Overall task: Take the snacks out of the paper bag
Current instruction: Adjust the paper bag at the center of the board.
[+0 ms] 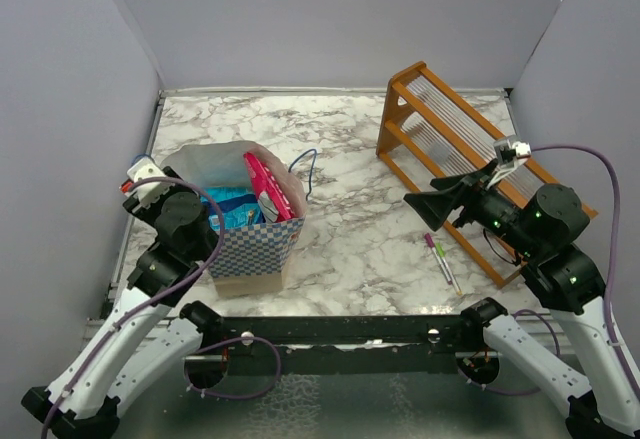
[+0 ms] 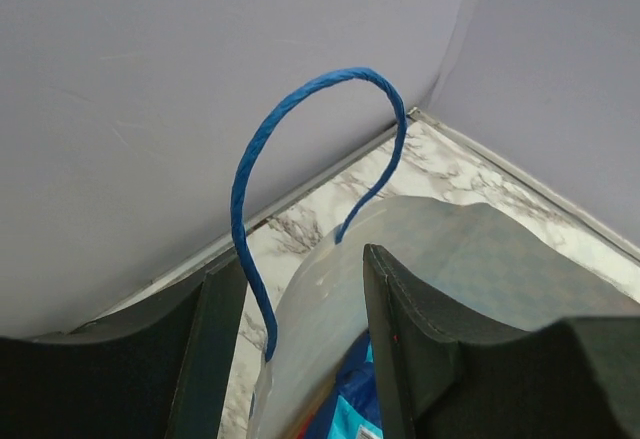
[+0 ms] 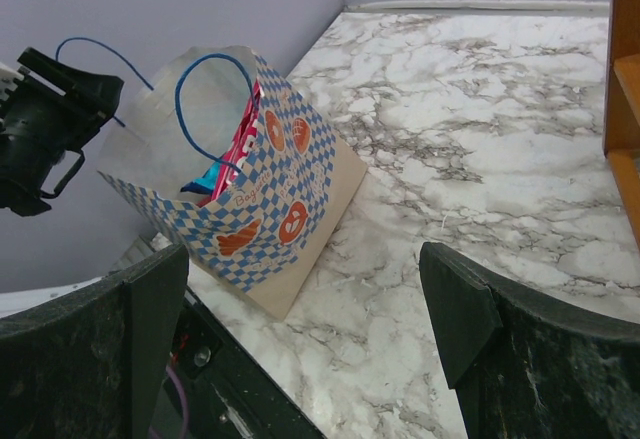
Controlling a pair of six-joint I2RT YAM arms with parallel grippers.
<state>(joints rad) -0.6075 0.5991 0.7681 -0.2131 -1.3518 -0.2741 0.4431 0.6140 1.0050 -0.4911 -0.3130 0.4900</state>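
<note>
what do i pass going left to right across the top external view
blue-and-white checkered paper bag → two thin pens, pink and green → round black joint of the right arm; the orange wooden slatted rack overlaps those last two, left out

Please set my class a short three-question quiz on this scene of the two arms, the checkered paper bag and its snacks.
1. True or false: the pink packet stands inside the paper bag.
2. The right gripper is: A) shut tight, B) open above the table, C) deep inside the bag.
3. What colour is the bag's handle?
Key: 1 true; 2 B; 3 blue.
</note>
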